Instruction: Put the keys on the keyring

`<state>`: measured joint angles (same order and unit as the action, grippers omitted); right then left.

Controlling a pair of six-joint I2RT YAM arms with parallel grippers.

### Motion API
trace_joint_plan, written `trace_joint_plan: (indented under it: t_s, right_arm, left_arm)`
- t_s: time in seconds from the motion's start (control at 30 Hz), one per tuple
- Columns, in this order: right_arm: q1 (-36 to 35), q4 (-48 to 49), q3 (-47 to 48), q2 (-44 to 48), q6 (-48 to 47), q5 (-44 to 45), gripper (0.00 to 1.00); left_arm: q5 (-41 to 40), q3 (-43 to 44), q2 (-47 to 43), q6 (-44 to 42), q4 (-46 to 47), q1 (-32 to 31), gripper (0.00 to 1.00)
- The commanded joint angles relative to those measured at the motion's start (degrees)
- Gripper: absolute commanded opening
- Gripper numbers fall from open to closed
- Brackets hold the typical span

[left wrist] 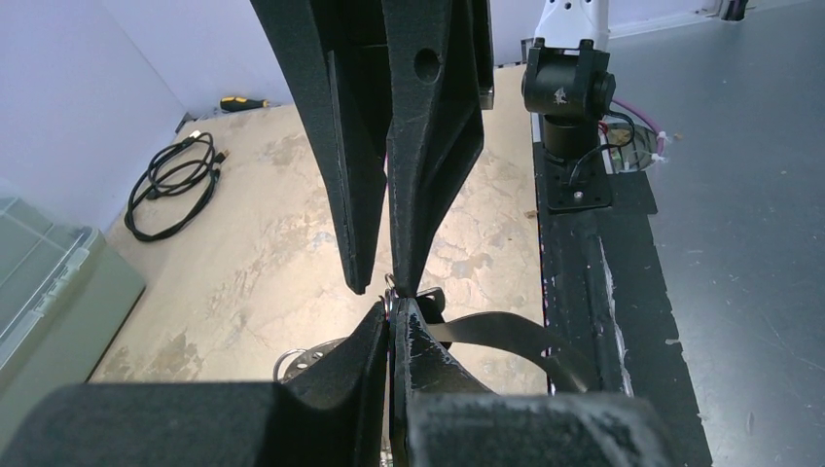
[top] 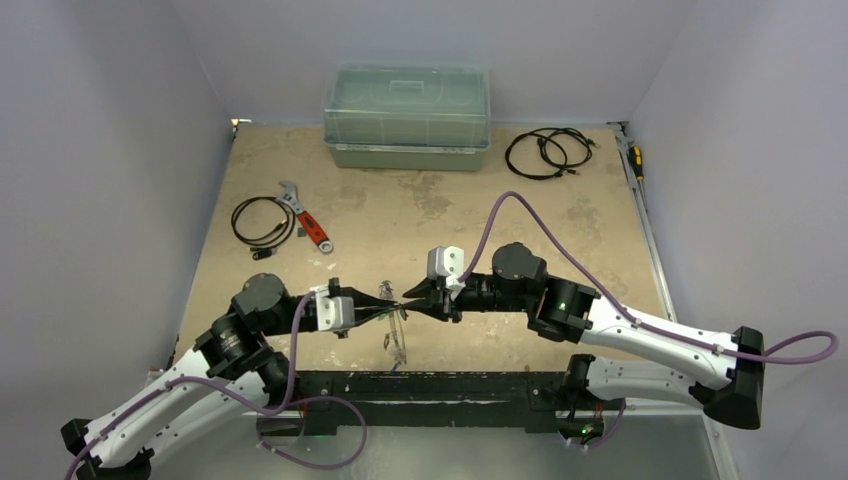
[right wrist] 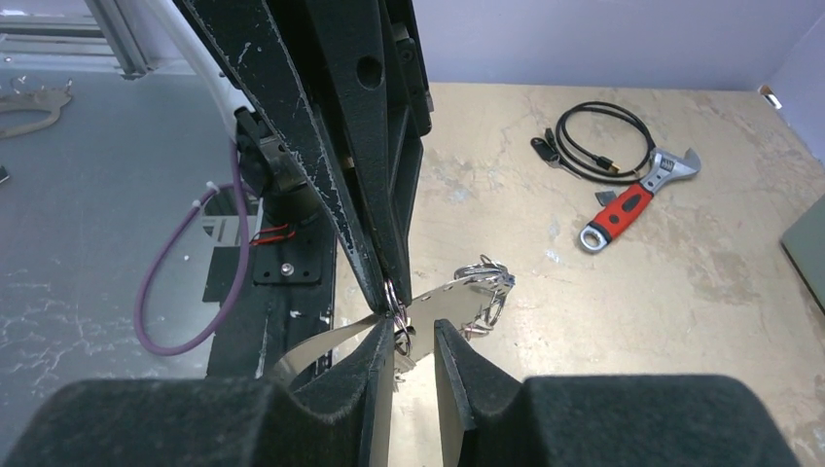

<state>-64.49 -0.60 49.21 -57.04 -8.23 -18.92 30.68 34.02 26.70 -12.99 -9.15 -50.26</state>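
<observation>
The keyring (right wrist: 457,302) is a flat silver crescent held in the air between my two grippers, near the table's front middle. It also shows in the top view (top: 396,330) and as a dark band in the left wrist view (left wrist: 486,336). My left gripper (left wrist: 390,307) is shut on its edge, with a small split ring (right wrist: 394,295) at the fingertips. My right gripper (right wrist: 413,331) is open, jaws either side of the keyring's flat blade, one finger touching the split ring. Several small rings of the keys (right wrist: 489,275) cluster at the keyring's far end; the tags are hidden.
A clear lidded box (top: 407,115) stands at the back. A black cable (top: 548,152) lies at back right, another cable (top: 263,220) and a red-handled wrench (top: 308,220) at left. A screwdriver (top: 636,160) lies by the right wall. The black base plate (top: 440,385) runs along the near edge.
</observation>
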Motion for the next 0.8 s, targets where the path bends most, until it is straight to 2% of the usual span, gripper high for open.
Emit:
trace_joint_plan:
  t_s: [0.0, 0.33, 0.77]
  right_arm:
    - [0.06, 0.78, 1.47, 0.13, -0.47, 0.64, 0.23]
    - [0.07, 0.78, 1.27, -0.21, -0.47, 0.37, 0.00]
    - [0.07, 0.78, -0.39, 0.15, 0.48, 1.16, 0.00]
  left_arm:
    - [0.44, 0.06, -0.99, 0.67, 4.99, 0.33, 0.00]
    - [-0.37, -0.07, -1.82, 1.48, 5.37, 0.32, 0.00]
    - [-0.27, -0.04, -2.42, 2.03, 6.02, 0.26, 0.00]
